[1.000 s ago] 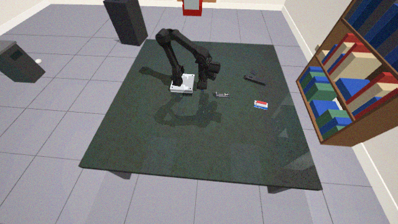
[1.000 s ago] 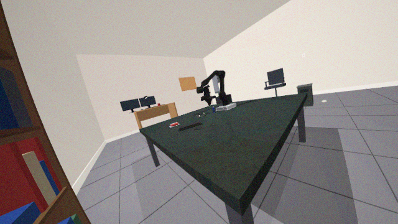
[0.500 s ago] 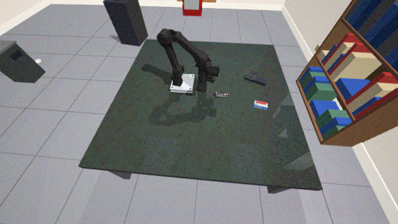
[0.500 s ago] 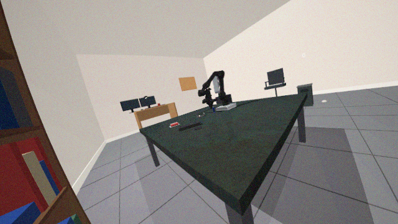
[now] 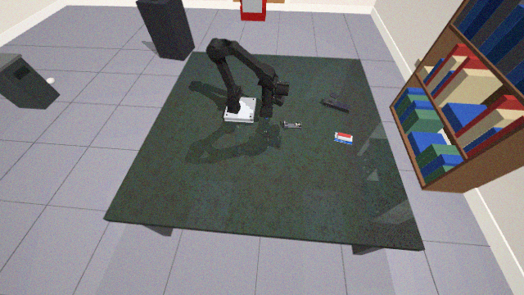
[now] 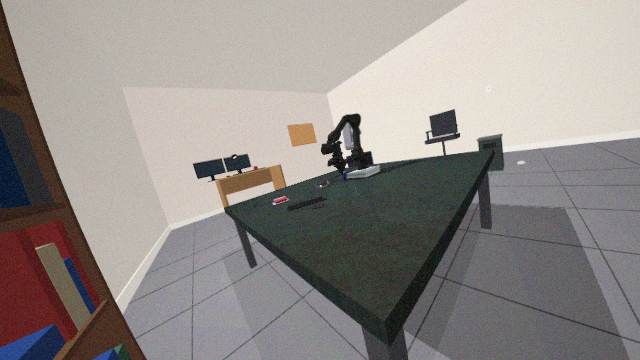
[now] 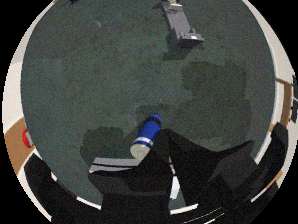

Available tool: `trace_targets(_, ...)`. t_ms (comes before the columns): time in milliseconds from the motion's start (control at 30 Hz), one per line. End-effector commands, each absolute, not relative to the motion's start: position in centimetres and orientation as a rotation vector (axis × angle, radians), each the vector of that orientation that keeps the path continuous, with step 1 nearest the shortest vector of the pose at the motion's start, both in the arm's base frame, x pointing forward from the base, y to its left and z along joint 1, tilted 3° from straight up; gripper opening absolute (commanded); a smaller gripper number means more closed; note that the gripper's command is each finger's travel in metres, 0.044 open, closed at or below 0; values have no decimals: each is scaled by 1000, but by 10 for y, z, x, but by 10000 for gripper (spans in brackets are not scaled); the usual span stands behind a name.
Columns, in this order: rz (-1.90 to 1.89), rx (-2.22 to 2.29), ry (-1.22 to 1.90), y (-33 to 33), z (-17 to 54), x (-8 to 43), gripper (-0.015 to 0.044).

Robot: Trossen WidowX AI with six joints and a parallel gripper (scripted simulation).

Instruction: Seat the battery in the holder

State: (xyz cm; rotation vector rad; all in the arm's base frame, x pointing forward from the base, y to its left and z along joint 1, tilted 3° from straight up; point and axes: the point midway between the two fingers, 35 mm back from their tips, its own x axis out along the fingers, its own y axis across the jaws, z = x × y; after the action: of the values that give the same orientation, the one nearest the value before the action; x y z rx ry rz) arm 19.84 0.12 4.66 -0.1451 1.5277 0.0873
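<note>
Jaws (image 5: 267, 116) (image 6: 343, 172) pressed together on nothing; battery (image 5: 267, 119) (image 6: 344, 176) (image 7: 146, 136) just beside them, outside the holder (image 5: 292, 124) (image 6: 324, 184) (image 7: 180, 26). Pick-up judged in hand; jaws to be spread, aligned and lowered around it.

The blue battery (image 7: 146, 136) (image 6: 344, 176), banded in white with a pale end, is on the dark green desk (image 5: 262, 197) (image 6: 350, 225) (image 7: 100, 75), outside the holder. The narrow grey holder (image 5: 292, 124) (image 6: 324, 184) (image 7: 180, 25) lies on the desk, well apart from it.
</note>
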Motion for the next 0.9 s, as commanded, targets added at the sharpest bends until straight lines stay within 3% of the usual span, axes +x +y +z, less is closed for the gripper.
trace_targets(0,83,-144,1528,8,46,197,0)
trace_targets(567,91,-143,1526,29,46,193,0)
trace_targets(867,86,-142,1527,34,107,191,0)
